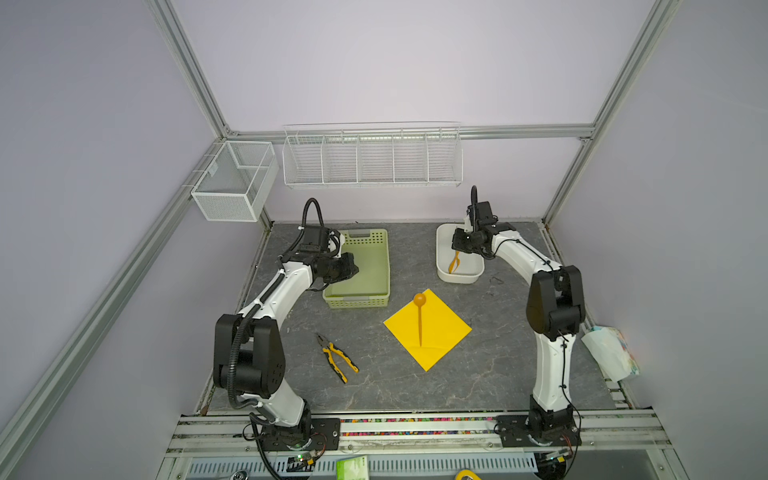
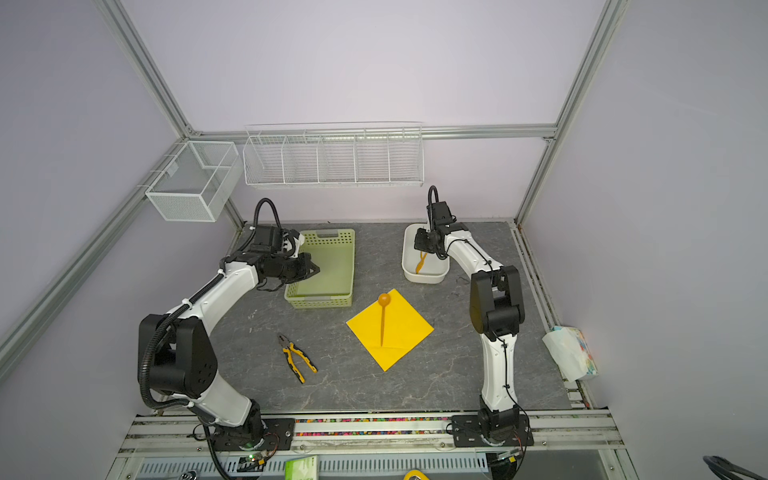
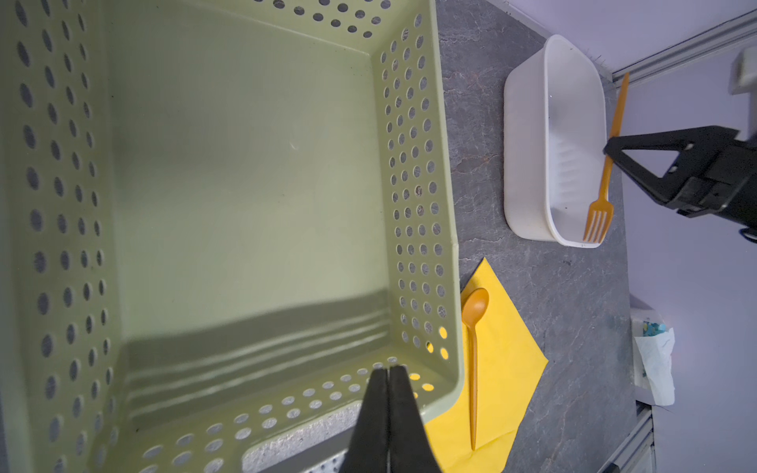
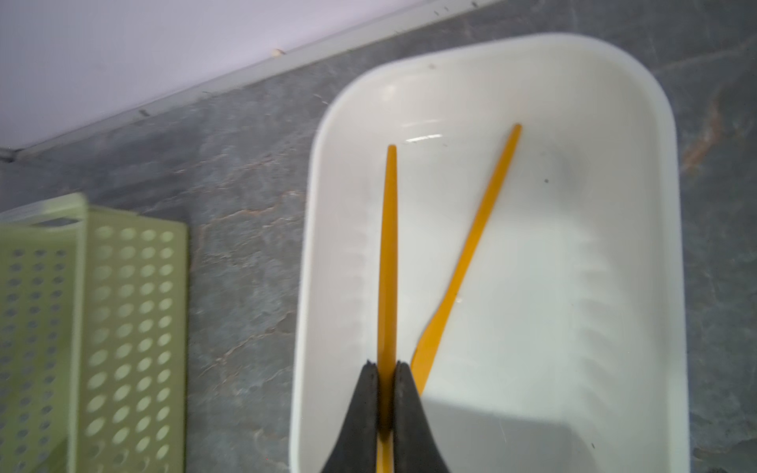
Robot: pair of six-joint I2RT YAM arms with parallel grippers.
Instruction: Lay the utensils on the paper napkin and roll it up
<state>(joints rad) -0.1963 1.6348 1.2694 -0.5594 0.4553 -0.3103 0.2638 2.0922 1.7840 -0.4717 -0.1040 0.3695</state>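
Observation:
The yellow paper napkin (image 1: 442, 332) (image 2: 401, 334) (image 3: 506, 348) lies flat, corner towards me, in the middle of the table. An orange spoon (image 1: 419, 320) (image 2: 382, 318) (image 3: 474, 360) rests on it, bowl at the far corner. My right gripper (image 1: 457, 251) (image 2: 422, 251) (image 4: 386, 366) is shut on the handle of an orange fork (image 3: 606, 180) (image 4: 388, 245), held over the white tub (image 1: 440, 253) (image 4: 323, 196). Another orange utensil (image 4: 471, 254) lies inside the tub. My left gripper (image 1: 355, 270) (image 2: 316, 270) (image 3: 388, 370) is shut on nothing, hovering over the green basket.
The pale green perforated basket (image 1: 380, 286) (image 3: 413, 164) stands left of the tub. Yellow-and-black pliers (image 1: 338, 357) lie front left of the napkin. White wire baskets (image 1: 372, 160) hang on the back wall. A crumpled white bag (image 1: 611, 353) sits at the right edge.

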